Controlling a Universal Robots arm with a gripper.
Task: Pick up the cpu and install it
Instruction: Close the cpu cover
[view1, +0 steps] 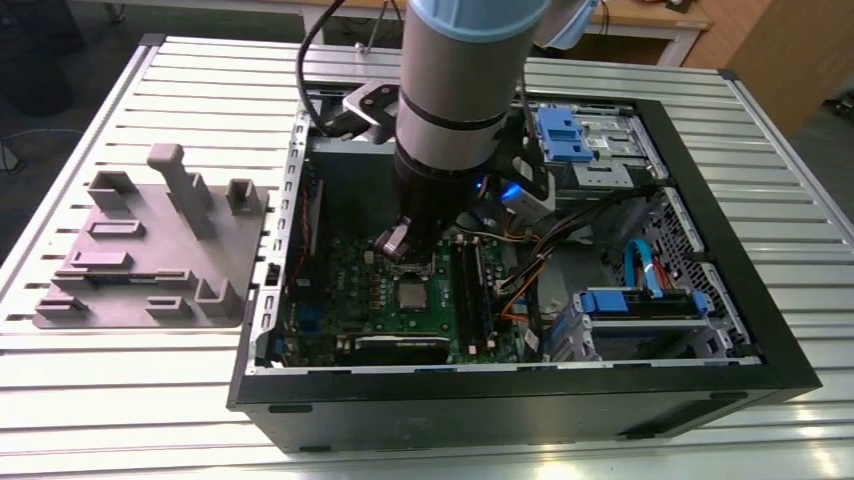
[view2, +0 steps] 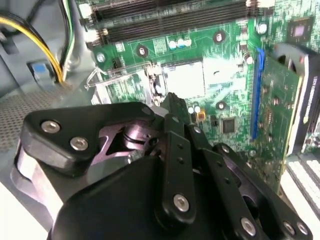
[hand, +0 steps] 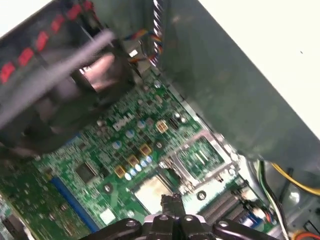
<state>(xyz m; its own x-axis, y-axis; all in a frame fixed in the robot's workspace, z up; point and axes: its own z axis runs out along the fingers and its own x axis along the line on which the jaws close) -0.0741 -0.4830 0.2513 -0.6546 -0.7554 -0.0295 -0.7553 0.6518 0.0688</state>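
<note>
Gripper (view2: 172, 102) fingers pressed together, holding nothing, tip hovering just above the cpu (view2: 186, 79), which lies flat in the motherboard (view1: 400, 300) socket. Judged light, stiff, slippery on top, fragile underneath; best taken by opposite edges. RAM slots (view1: 470, 282), the socket frame and yellow cables (view2: 45, 47) crowd the approach.

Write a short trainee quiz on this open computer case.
1. True or false: the small shiny silver-grey square cpu sits on the green motherboard.
2. In the exterior view, the grey moulded tray lies on which side of the black computer case? A left; B right; C inside it.
3. Fill in: the black gripper is nearest the ____.
Key: 1 true; 2 A; 3 cpu.
</note>
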